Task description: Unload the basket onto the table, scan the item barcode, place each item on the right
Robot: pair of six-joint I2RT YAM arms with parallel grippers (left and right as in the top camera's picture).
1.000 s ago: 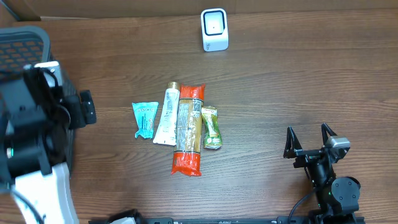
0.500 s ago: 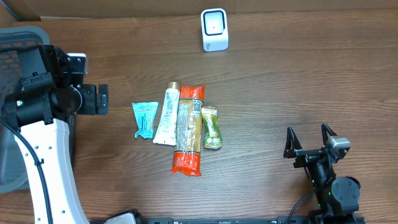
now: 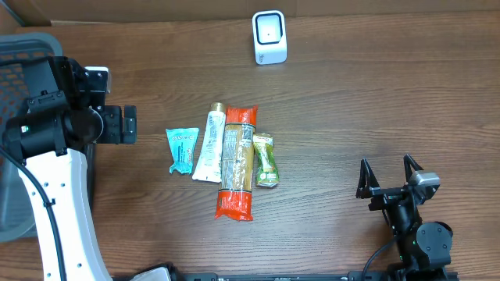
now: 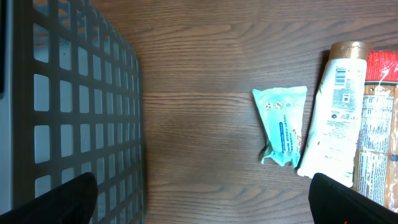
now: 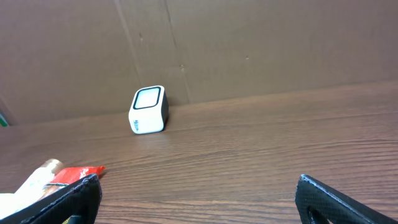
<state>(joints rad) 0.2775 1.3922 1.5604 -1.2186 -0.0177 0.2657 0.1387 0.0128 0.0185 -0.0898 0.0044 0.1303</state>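
Over the last second the left arm (image 3: 66, 211) has shifted slightly inward and down at 9 o'clock. For the last half of that second it has held in place. The right arm has not shifted.

The brown wooden tabletop (image 3: 375, 101) fills the overhead view. A grey mesh basket (image 3: 23, 55) sits at its 10 o'clock edge, partly under the left arm.

The left pincer (image 3: 131, 126) is spread wide with nothing between its fingers. It points mostly down at the tabletop, between the basket and the items. The right pincer (image 3: 387, 173) sits low at 4 o'clock, also spread wide and empty, well apart from everything.

The items lie side by side just left of centre, untouched by either pincer. The longest is a red-orange packet (image 3: 237, 162). A white tube (image 3: 209, 147) with a gold cap lies against the packet's 9 o'clock side. A teal pouch (image 3: 183, 150) lies just beyond the tube. A small green pouch (image 3: 266, 160) rests against the packet's 3 o'clock side.

The white scanner (image 3: 269, 37) stands alone at 12 o'clock, near the tabletop's far edge and well apart from the items.
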